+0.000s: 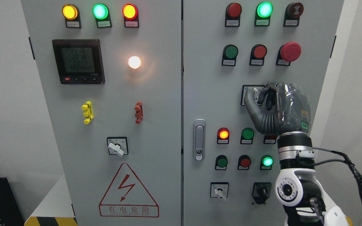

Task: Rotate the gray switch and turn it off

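On the right cabinet door, the gray rotary switch sits on a square plate at mid height. My right hand is raised against it, thumb on the left of the knob and curled fingers on its right, gripping the knob. The thumb and fingers hide parts of the plate. The right forearm rises from the lower right corner. No left arm shows.
Around the switch are a red mushroom button, red and green push buttons, lit lamps and a door handle. Lower down are another gray switch and a black knob. The left door carries a meter.
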### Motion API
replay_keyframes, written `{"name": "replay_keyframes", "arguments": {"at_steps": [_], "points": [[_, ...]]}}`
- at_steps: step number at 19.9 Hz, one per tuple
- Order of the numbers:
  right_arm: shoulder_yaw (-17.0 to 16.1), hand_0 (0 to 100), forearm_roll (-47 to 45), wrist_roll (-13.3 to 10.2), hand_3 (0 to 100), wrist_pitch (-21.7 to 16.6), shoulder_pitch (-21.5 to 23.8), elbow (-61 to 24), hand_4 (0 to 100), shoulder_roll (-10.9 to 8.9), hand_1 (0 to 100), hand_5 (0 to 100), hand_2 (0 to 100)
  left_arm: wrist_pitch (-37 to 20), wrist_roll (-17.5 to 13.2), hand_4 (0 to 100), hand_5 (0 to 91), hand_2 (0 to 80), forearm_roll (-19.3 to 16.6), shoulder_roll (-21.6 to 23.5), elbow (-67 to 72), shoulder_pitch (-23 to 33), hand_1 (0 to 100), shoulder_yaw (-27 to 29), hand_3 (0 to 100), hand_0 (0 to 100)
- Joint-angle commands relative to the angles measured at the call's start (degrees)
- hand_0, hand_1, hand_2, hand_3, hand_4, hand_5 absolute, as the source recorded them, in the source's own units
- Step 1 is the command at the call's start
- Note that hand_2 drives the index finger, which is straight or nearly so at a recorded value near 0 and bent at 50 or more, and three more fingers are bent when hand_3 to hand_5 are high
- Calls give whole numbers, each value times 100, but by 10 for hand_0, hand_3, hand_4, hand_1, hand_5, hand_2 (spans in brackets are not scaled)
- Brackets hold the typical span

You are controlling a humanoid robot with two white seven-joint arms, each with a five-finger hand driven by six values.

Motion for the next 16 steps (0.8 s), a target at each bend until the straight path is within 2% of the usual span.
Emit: {"name": "replay_keyframes", "arguments": {"at_steps": [1,5,8,9,11,13,14,15,16], "points": [[-59,511,1,-87,999,1,22,-112,893,-100,358,1000,724,3,-5,0,0,0,-44,0,132,8,389,185,0,120],[-112,506,1,-105,995,-7,48,-331,891,-118,364,1000,718,3,-5,0,0,0,-44,0,132,0,389,176,0,120],[-147,505,1,-272,992,-42,188,-586,888,-170,368,1000,709,3,4,0,0,0,-44,0,132,0,389,176,0,120],[-155,504,-8,-351,990,-86,267,-665,886,-206,369,1000,705,3,-5,0,0,0,-44,0,132,0,389,184,0,120],[-243,508,-8,-500,984,-419,443,-832,869,-197,370,998,667,3,4,0,0,0,-44,0,132,0,389,185,0,120],[-296,509,-17,-606,937,-692,688,-1051,827,-197,375,949,633,3,-5,0,0,0,-44,0,132,0,389,176,0,120],[-305,507,-17,-658,899,-806,820,-1148,812,-197,377,871,606,3,-5,0,0,0,-44,0,132,0,389,184,0,120],[-392,507,-17,-720,890,-999,943,-1227,797,-188,377,844,596,3,-5,0,0,0,-44,0,132,8,389,185,0,120],[-471,509,-26,-738,845,-1253,1058,-1298,722,-171,375,745,555,3,-5,0,0,0,-44,0,132,0,389,185,0,120]]}}
